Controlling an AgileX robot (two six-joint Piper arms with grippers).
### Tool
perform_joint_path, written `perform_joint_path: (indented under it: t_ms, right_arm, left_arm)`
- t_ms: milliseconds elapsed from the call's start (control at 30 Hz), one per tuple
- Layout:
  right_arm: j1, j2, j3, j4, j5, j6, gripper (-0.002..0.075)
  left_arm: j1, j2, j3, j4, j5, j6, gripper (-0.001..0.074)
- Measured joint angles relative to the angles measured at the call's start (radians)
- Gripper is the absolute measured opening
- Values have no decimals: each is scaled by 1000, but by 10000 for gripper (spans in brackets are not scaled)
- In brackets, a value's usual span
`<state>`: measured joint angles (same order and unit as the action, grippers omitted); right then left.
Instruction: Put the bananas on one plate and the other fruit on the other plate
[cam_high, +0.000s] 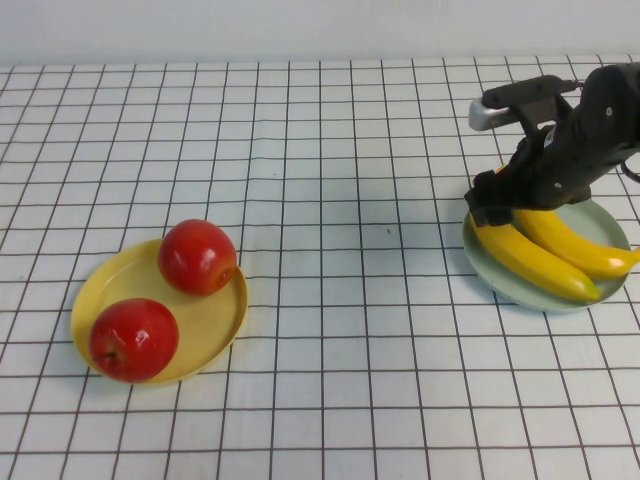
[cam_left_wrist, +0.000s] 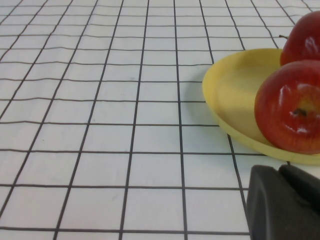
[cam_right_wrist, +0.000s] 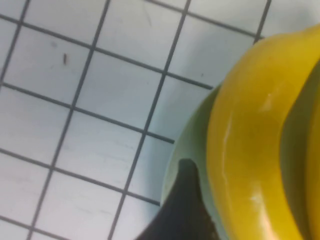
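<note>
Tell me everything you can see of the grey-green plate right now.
The grey-green plate is round, shallow, pale and glossy, with a raised rim. It lies flat on the checked cloth at the table's right side. Two yellow bananas lie side by side across it. The right end effector hangs over its far-left rim, above the banana ends.

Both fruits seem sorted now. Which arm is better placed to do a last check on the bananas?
Right. The right gripper is open directly over the bananas on the grey-green plate. The left gripper, shut, sits beside the yellow plate with apples.
</note>
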<state>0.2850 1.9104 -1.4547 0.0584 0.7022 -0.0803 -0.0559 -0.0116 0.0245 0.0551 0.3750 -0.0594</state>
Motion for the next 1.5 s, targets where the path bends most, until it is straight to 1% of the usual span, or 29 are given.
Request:
perform_joint_path:
  t_ms: [67, 133, 200, 267, 333, 367, 433, 500, 567, 667, 800, 1100, 1200, 1300, 1500]
  right_arm:
    - [0, -24, 0, 7, -2, 0, 522]
    - [-2, -73, 12, 19, -12, 0, 463]
    - [-2, -154, 49, 38, -54, 0, 360]
    - [-2, -276, 128, 50, -139, 0, 203]
    - [-2, -422, 226, 53, -238, 0, 89]
    - [-2, -497, 285, 53, -293, 0, 53]
    - [-2, -629, 401, 50, -380, -2, 13]
    - [-2, -751, 491, 50, -443, -2, -1]
    - [-2, -873, 564, 48, -465, -2, -9]
    - [-2, -1020, 630, 33, -429, -2, -13]
    - [-14, -1198, 716, -18, -333, -2, -14]
    - [-22, -1604, 1012, -58, -319, 0, -15]
    - [-22, -1703, 1095, -78, -321, 0, -15]
    - [-22, -1771, 1135, -95, -321, 2, -15]
    - [-24, -1815, 1192, -195, -309, 105, -15]
  left_arm:
    - [0, 0, 0, 0, 0, 0, -4]
    - [0, 0, 0, 0, 0, 0, -4]
    - [0, 0, 0, 0, 0, 0, -4]
    - [0, 0, 0, 0, 0, 0, -4]
    - [0, 0, 0, 0, 0, 0, -4]
    - [0, 0, 0, 0, 0, 0, -4]
    - [0, 0, 0, 0, 0, 0, -4]
    - [0, 0, 0, 0, 0, 0, -4]
    - [0, 0, 0, 0, 0, 0, -4]
    - [0, 0, 0, 0, 0, 0, -4]
    - [0, 0, 0, 0, 0, 0, -4]
    - [0, 0, 0, 0, 0, 0, -4]
    - [0, 0, 0, 0, 0, 0, -4]
    - [0, 0, 0, 0, 0, 0, -4]
    - [0, 0, 0, 0, 0, 0, -4]
